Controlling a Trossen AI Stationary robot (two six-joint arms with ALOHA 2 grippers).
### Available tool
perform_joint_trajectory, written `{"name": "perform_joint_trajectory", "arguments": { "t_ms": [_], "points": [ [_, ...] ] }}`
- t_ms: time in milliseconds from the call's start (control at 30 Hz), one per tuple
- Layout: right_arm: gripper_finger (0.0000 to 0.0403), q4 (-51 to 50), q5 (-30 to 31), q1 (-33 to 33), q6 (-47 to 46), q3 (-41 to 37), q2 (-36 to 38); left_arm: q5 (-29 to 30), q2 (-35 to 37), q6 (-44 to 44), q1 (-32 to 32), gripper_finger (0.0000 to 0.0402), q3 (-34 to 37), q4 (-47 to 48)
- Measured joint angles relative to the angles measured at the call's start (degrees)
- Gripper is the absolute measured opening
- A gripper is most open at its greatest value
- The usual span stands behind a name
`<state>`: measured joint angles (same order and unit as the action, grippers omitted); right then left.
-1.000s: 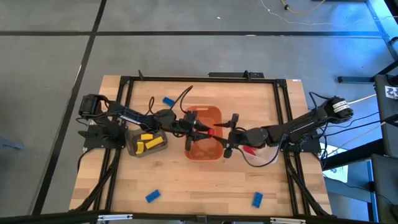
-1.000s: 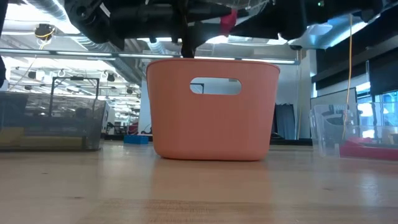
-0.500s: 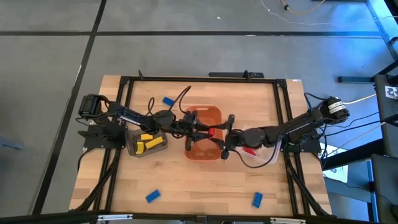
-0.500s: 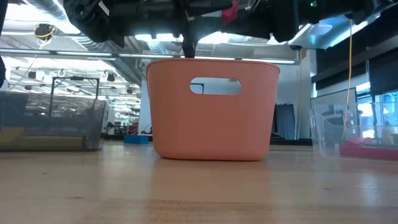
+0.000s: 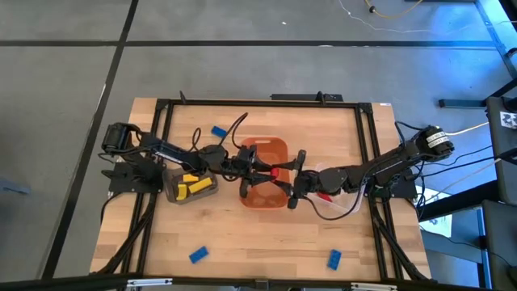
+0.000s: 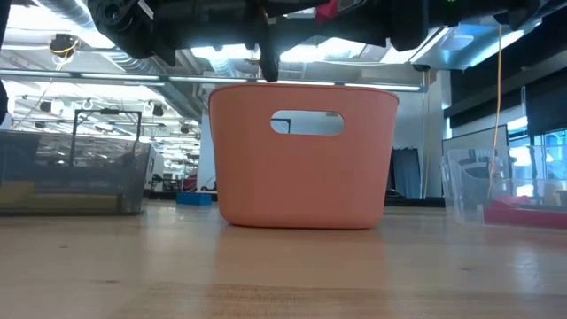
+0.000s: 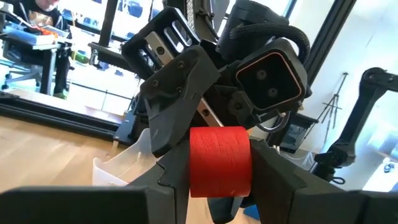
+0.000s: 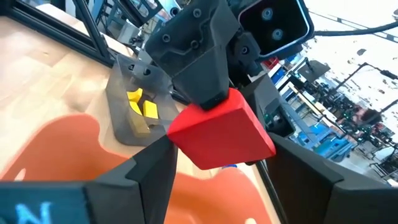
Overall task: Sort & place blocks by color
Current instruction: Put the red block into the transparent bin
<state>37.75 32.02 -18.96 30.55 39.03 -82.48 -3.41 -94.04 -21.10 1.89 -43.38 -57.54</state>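
A red block (image 5: 277,170) hangs above the orange tub (image 5: 266,145), between my two grippers, which meet nose to nose there. My left gripper (image 5: 265,168) comes from the table's left and my right gripper (image 5: 289,175) from the right, both about level. Each wrist view shows the block (image 7: 219,160) (image 8: 221,134) between that arm's own fingers, with the other gripper behind it. In the low view the block (image 6: 328,9) sits well above the tub's rim (image 6: 301,89). Yellow blocks (image 5: 190,184) lie in the dark bin. Blue blocks (image 5: 219,130) (image 5: 198,255) (image 5: 334,259) lie flat on the table. My left gripper pinches the red block's two narrower sides (image 7: 194,168) between its fingers, coming level from the table's left. The block is lifted clear above the tub. My right gripper has the block's two wider-apart ends (image 8: 180,140) between its fingers, coming level from the table's right. Its fingers lie crosswise to the left gripper's, and the block sits tilted in them.
The dark bin (image 5: 174,192) stands left of the tub. A clear bin (image 6: 496,195) with red pieces (image 6: 527,213) stands to the tub's right, under my right arm. A black frame (image 5: 166,113) runs around the table. Bare wood lies near the front edge.
My right gripper has edged a little toward the table's left and rolled slightly. In the low view the red block has risen a little, well above the tub's rim. Neither gripper's finger gap has changed.
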Motion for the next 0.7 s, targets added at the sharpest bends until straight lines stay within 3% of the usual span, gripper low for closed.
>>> {"name": "perform_joint_trajectory", "arguments": {
  "t_ms": [300,500,700],
  "points": [
    [0.0235,1.4,-1.0,0.0,-0.3,-0.1,0.0,0.5,0.1,-1.4,0.0,0.0119,0.0,2.2],
    [0.0235,1.3,-1.7,0.0,-7.3,-0.1,0.0,0.4,0.1,-1.6,0.3,0.0119,0.0,2.1],
    [0.0235,0.4,-1.6,0.0,-7.8,-0.1,0.1,0.2,0.0,-1.3,0.2,0.0119,0.0,1.7]
  ]
}}
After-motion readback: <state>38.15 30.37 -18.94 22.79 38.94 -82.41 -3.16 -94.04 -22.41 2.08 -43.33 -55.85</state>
